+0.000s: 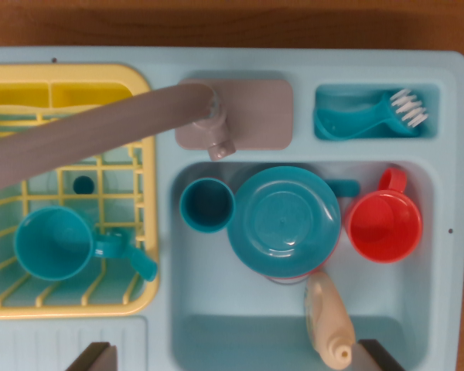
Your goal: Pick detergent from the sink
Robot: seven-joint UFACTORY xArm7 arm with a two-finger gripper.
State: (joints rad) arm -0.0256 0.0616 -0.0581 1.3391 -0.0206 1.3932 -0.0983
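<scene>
At the left, a teal mug [54,242] sat in the yellow drying rack [139,301], with the grey faucet [100,127] swung over it. In the sink [240,332], a small teal cup [206,205], a teal plate [284,222] and a red mug [384,224] lined the far side. The detergent [327,317], a cream bottle, lay on its side near the plate's near-right edge. The gripper [236,362] showed only two dark fingertips [93,359] at the near edge, spread wide, holding nothing. A sound grasp would centre over the bottle's body, jaws across its width, clear of plate and mug.
</scene>
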